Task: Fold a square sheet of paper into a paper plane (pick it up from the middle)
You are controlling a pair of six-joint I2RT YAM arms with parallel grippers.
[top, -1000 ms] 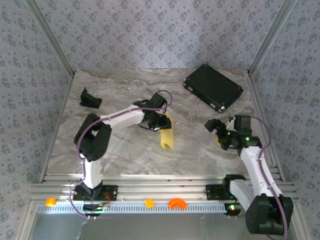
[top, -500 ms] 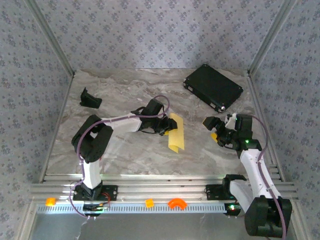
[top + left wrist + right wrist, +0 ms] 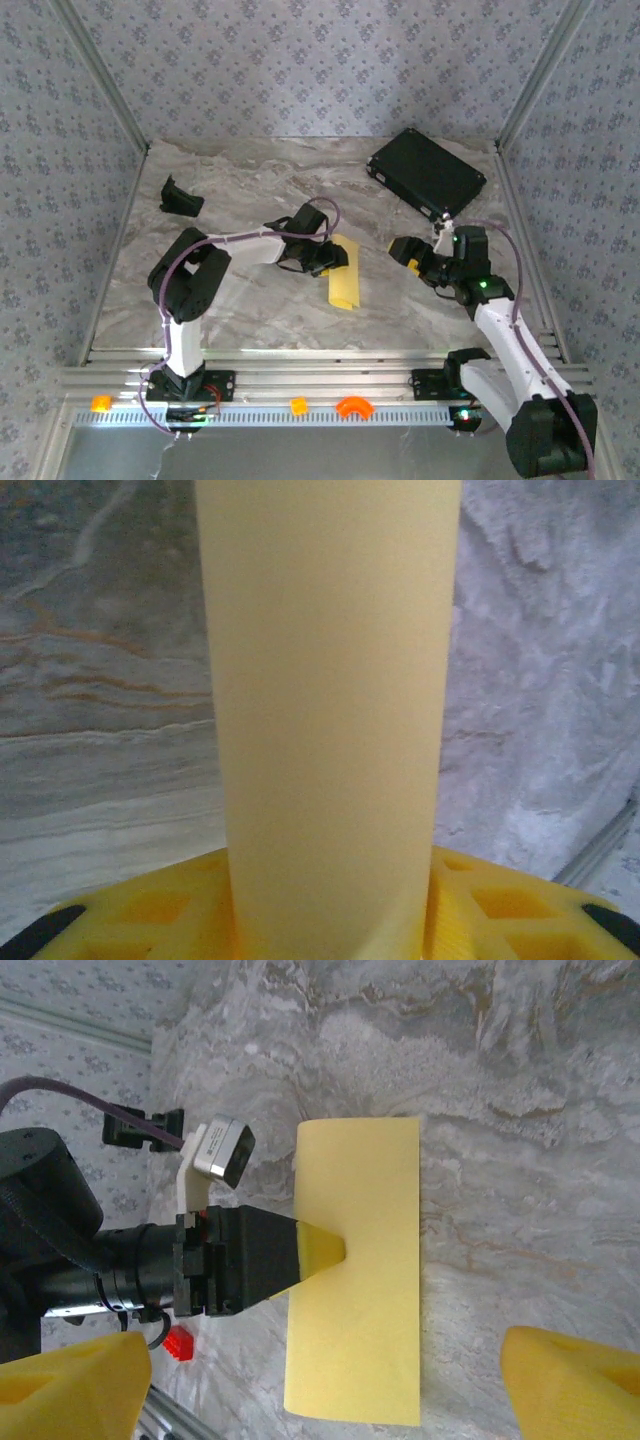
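Paper (image 3: pixel 345 285) lies folded over on open table (image 3: pixel 250 180); left claw (image 3: pixel 335 262) at its edge, grip unclear; right claw (image 3: pixel 415 262) spread empty.

From up top, the yellow paper (image 3: pixel 345 282), a long strip, lies mid-table (image 3: pixel 250 310) w/ the L gripper (image 3: pixel 335 258) at its top left edge, the R gripper (image 3: pixel 410 255) near its right side but apart, a black case (image 3: pixel 428 175) back right, and a small black thing (image 3: pixel 180 197) back left.

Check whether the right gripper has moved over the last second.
Yes. The right gripper has shifted left, from in line with the black rectangular case's near corner toward the folded pale-yellow paper sheet.
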